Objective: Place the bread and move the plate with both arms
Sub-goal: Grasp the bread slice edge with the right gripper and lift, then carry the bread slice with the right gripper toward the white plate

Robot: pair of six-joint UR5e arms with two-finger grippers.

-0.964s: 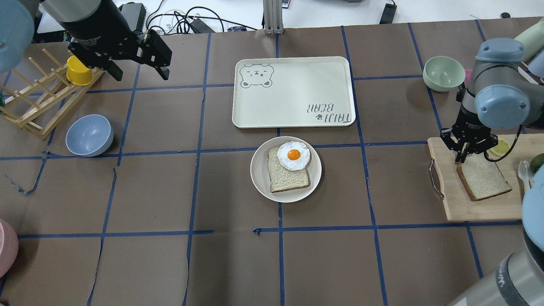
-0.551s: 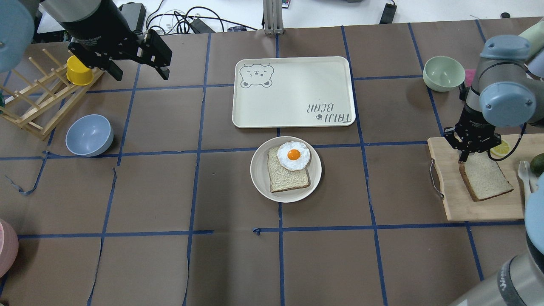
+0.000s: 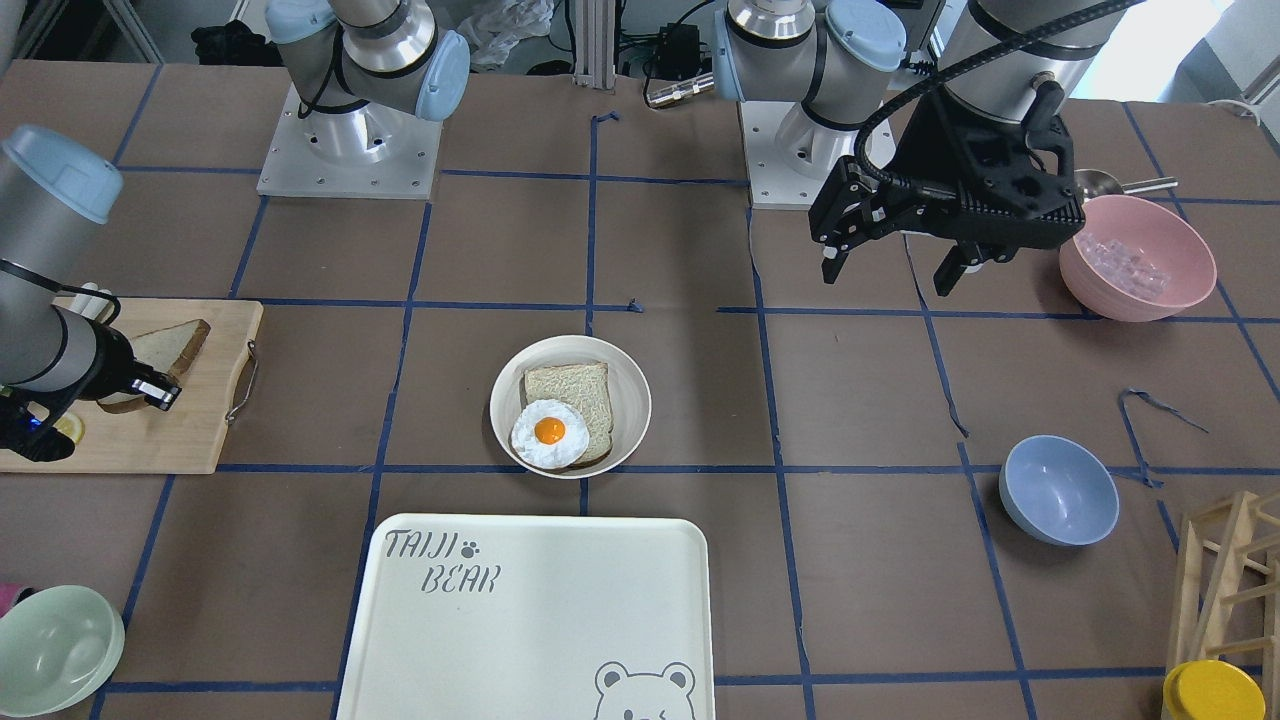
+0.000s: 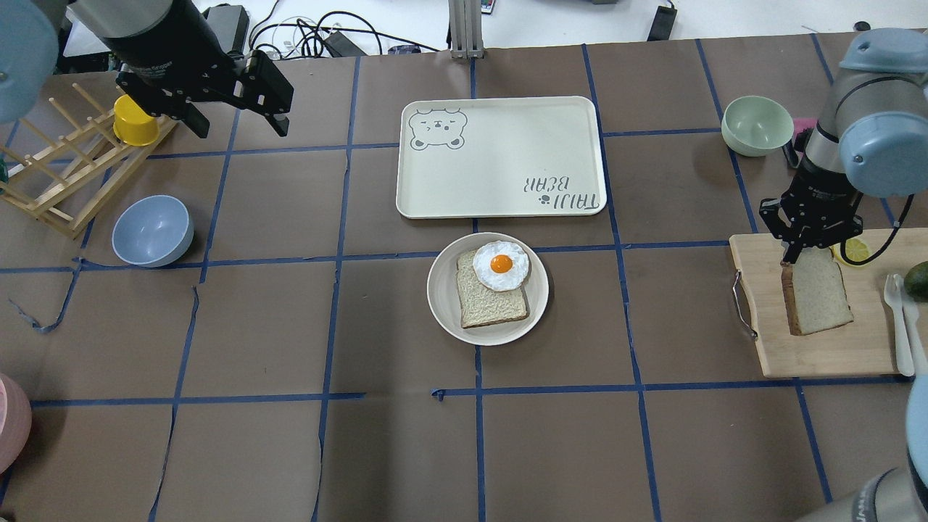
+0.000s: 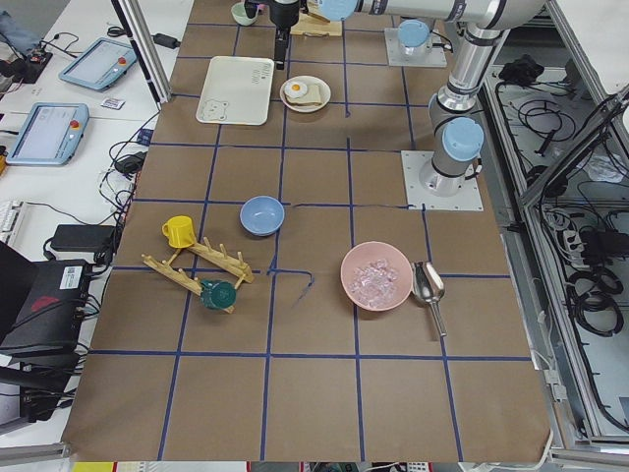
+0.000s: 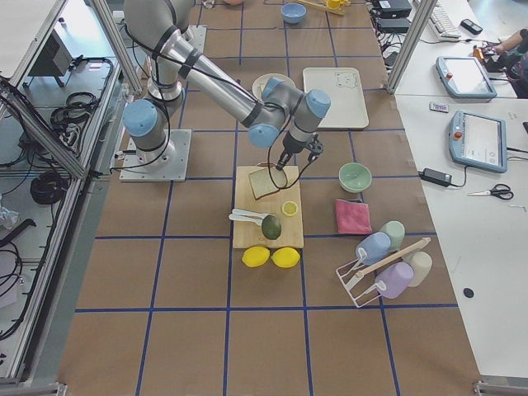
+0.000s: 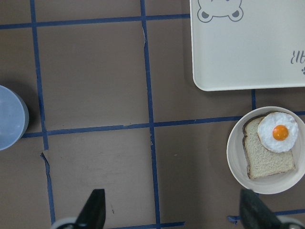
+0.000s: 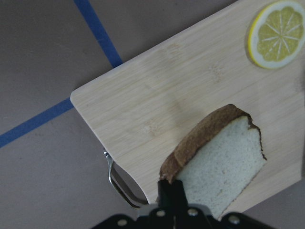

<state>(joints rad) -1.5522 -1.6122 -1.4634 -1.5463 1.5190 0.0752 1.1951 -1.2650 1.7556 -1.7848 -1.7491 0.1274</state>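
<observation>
My right gripper [image 4: 792,258] is shut on the top edge of the bread [image 4: 819,291], a dark-crusted slice. It holds the bread tilted up over the wooden cutting board [image 4: 819,355]. The right wrist view shows the bread [image 8: 219,162] hanging from the gripper [image 8: 172,187] above the board [image 8: 167,95]. The cream plate [image 4: 442,308] sits mid-table with a squarer slice and a fried egg [image 4: 500,264] on it. It also shows in the left wrist view [image 7: 234,148]. My left gripper [image 4: 241,132] is open and empty, high at the far left, well away from the plate.
The bear-print tray [image 4: 500,156] lies just beyond the plate. A green bowl [image 4: 757,125] stands beyond the board. A lemon slice [image 4: 855,251] and an avocado [image 4: 917,279] lie on the board. A blue bowl [image 4: 152,230] and a wooden rack with a yellow cup [image 4: 134,119] are at the left.
My right gripper has risen and moved slightly away from me with the bread. The slice has gone from lying flat on the board to tilted up. The left arm has not moved.
</observation>
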